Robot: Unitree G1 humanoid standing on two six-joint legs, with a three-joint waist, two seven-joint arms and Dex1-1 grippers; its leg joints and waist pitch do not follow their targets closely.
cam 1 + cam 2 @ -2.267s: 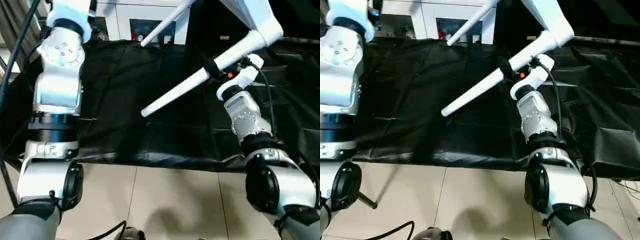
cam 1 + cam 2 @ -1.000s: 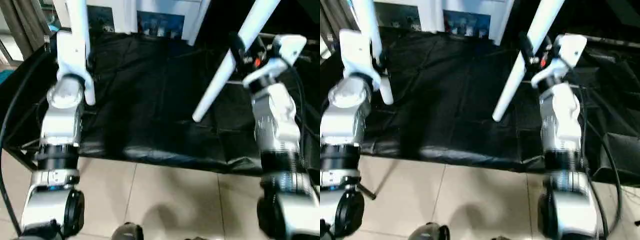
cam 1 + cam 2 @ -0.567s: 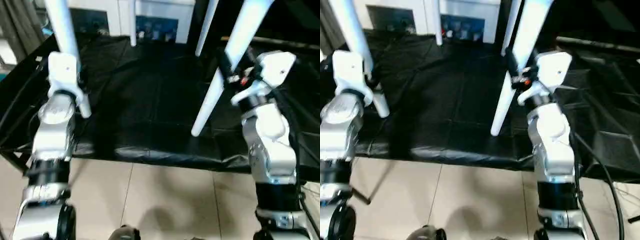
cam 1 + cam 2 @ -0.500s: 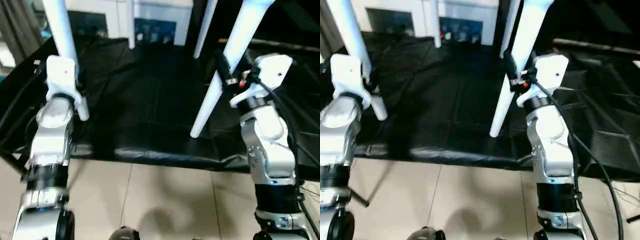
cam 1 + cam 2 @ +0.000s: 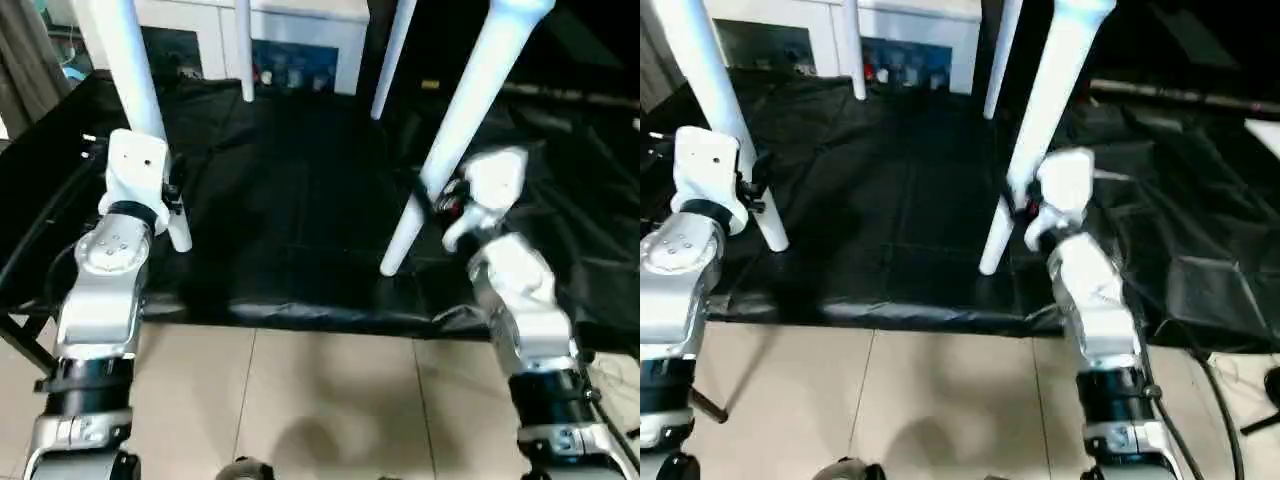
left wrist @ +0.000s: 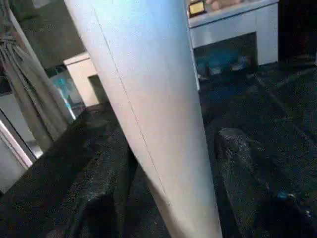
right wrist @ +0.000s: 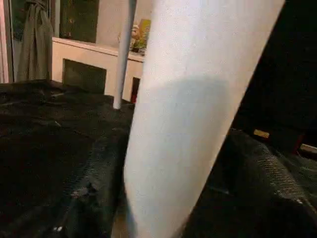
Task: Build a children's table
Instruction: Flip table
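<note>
Right now the children's table [image 5: 243,50] is standing on its legs on the black-draped worktop [image 5: 290,200], its two far legs showing at the back. Your left hand [image 5: 168,195] is sitting around the near left leg [image 5: 135,110] and your right hand [image 5: 435,200] around the near right leg [image 5: 465,120]; both are opening

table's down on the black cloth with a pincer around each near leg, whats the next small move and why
Probably draw both arms back off the legs. All four legs stand on the black cloth. In the wrist views the left leg and right leg sit between the fingers with gaps showing, so the left pincer and right pincer look loosened already.
</note>
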